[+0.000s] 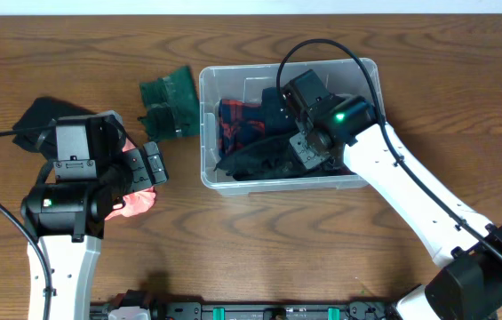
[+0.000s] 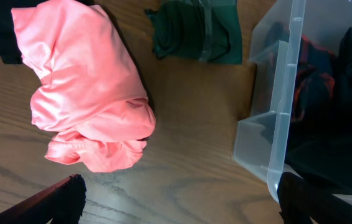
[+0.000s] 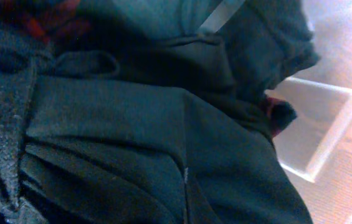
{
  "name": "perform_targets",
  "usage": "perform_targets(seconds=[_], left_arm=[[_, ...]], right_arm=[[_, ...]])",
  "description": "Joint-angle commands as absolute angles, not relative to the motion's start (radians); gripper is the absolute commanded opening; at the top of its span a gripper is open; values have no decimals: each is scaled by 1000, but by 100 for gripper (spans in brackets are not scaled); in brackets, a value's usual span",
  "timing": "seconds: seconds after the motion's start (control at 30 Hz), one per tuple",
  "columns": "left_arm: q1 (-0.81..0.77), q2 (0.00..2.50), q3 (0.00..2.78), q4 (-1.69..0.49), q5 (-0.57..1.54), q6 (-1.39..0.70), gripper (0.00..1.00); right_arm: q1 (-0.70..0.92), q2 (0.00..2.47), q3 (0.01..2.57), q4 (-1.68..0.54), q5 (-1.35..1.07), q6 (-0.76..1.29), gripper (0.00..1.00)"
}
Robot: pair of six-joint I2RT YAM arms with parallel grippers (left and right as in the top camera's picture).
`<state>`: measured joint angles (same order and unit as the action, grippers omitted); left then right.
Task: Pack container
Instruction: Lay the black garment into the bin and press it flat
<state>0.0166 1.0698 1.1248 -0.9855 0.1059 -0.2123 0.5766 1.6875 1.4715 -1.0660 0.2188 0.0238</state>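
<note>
Container [image 1: 204, 133] sits on the worktop [image 1: 277, 240], far side, a bit right of centre, open top, long side left to right. Already part full: plaid cloth [image 1: 233, 120] at the left end, dark cloth [image 1: 255, 160] piled over the middle and right.

Right claw [image 1: 302, 153] is up above the bin. Its wrist view is all fabric plus one clear corner of the bin [image 3: 325, 124], so I can't tell how far it's parted or whether it has a grip.

Left claw [image 1: 155, 165] is spread wide with nothing in it, above the pink cloth [image 2: 88, 99] lying just left of the bin. Green cloth [image 1: 169, 102] lies on the wood near the bin's far-left corner.

My read on the bin: thin clear plastic, light even with this load, smooth and slick, and the walls likely flex. Pushing down on the cloth could skid it. If it needs steadying or moving, pinch the rim [image 2: 286, 106] near a rounded corner where it's stiffest, not mid-wall. Contents are soft and compress easily.
</note>
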Motion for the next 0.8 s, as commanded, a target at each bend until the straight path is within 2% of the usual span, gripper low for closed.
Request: perform_targets(seconds=[0.0,0.13,0.23,0.33,0.7,0.73,0.77], left_arm=[[16,1071,1148,-987,116,-204,98],[16,1071,1148,-987,116,-204,98],[16,1071,1148,-987,116,-204,98],[16,1071,1148,-987,116,-204,98],[16,1071,1148,-987,116,-204,98],[16,1071,1148,-987,116,-204,98],[16,1071,1148,-987,116,-204,98]], right_arm=[[566,1649,1561,-1037,388,70,1],[546,1609,1676,-948,579,23,1],[542,1594,1706,-865,570,-89,1],[542,1600,1703,-856,567,-106,1],[548,1714,1489,-940,241,-102,1],[552,1715,1471,-957,214,-104,3],[556,1715,1454,-966,197,-110,14]])
